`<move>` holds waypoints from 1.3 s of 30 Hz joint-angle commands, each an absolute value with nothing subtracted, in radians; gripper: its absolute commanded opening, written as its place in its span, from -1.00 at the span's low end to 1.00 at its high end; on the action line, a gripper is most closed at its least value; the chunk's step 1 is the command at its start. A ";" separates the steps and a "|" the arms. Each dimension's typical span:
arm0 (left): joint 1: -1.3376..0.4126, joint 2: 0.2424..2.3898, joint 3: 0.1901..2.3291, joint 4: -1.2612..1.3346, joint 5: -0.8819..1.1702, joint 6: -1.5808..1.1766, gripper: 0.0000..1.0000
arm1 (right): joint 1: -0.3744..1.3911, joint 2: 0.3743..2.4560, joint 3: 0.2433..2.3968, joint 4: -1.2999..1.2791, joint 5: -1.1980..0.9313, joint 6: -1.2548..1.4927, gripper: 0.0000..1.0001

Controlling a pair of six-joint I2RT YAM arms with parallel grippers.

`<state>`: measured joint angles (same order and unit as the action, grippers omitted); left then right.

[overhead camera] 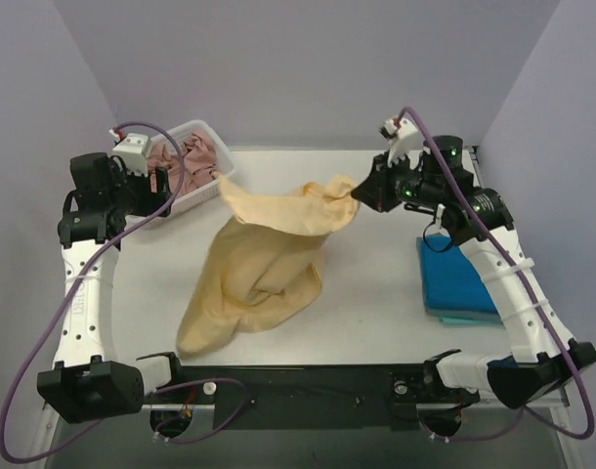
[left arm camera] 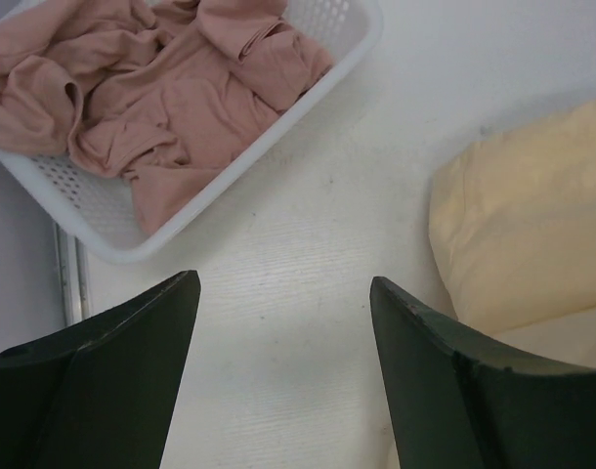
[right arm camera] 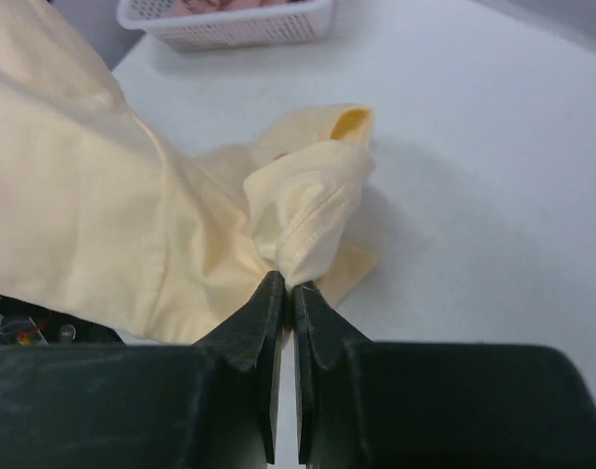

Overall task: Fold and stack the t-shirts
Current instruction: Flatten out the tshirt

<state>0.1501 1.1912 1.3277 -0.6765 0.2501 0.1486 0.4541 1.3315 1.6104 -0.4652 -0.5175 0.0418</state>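
The pale yellow t-shirt (overhead camera: pixel 264 256) lies crumpled across the middle of the table, one end lifted toward the back right. My right gripper (overhead camera: pixel 359 198) is shut on a bunched hem of it, seen close in the right wrist view (right arm camera: pixel 286 281) with the shirt (right arm camera: pixel 112 225) hanging left. The blue t-shirt (overhead camera: pixel 456 278) lies folded flat at the right edge under my right arm. My left gripper (overhead camera: pixel 161 182) is open and empty at the back left; in its wrist view (left arm camera: pixel 283 293) the fingers hang over bare table, the yellow shirt (left arm camera: pixel 523 225) to its right.
A white perforated basket (overhead camera: pixel 202 186) holding pinkish clothes (left arm camera: pixel 171 88) stands at the back left, just beside my left gripper. Purple cables loop along both arms. The arm bases and a black rail run along the near edge.
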 commanded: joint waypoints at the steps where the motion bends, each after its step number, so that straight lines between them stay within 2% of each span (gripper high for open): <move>1: 0.123 1.209 1.365 -0.678 0.429 0.186 0.57 | 0.305 1.217 1.329 -0.390 -0.663 0.189 -1.00; 5: 0.013 1.213 1.290 -0.745 0.512 0.264 0.50 | 0.140 1.119 1.064 -0.387 -0.667 0.193 -1.00; 8: -0.107 1.212 1.192 -0.822 0.540 0.409 0.50 | 0.054 1.083 0.964 -0.382 -0.681 0.186 -1.00; 11: -0.228 1.187 1.102 -0.902 0.447 0.546 0.50 | 0.034 1.089 0.899 -0.373 -0.658 0.183 -1.00; 13: -0.280 1.149 1.004 -0.862 0.326 0.635 0.58 | 0.032 1.097 0.899 -0.371 -0.643 0.189 -1.00; 15: -0.262 1.152 0.941 -0.778 0.183 0.664 0.62 | 0.034 1.100 0.914 -0.370 -0.638 0.187 -1.00; 16: -0.243 1.187 0.934 -0.732 0.175 0.675 0.61 | 0.034 1.104 0.920 -0.370 -0.635 0.186 -1.00; 20: 0.027 1.374 1.033 -0.709 0.369 0.686 0.54 | 0.034 1.118 0.945 -0.365 -0.655 0.181 -1.00; 23: 0.034 1.456 1.055 -0.764 0.437 0.866 0.57 | 0.034 1.123 0.945 -0.367 -0.650 0.173 -1.00; 27: 0.026 1.411 0.967 -0.778 0.610 1.061 0.74 | 0.032 1.127 0.953 -0.368 -0.640 0.166 -1.00; 29: 0.022 1.401 0.947 -0.776 0.627 1.126 0.77 | 0.032 1.134 0.959 -0.368 -0.637 0.166 -1.00; 35: -0.034 1.529 0.954 -0.542 0.419 0.999 0.71 | 0.032 1.143 0.969 -0.368 -0.643 0.170 -1.00; 39: -0.064 1.551 0.930 -0.488 0.413 1.014 0.70 | 0.031 1.140 0.977 -0.368 -0.643 0.170 -1.00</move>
<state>-0.0299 1.5352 0.9405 -0.6090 0.4366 1.0023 0.0334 1.1419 0.9260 -0.3851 -0.6258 0.1795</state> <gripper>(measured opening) 0.853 0.015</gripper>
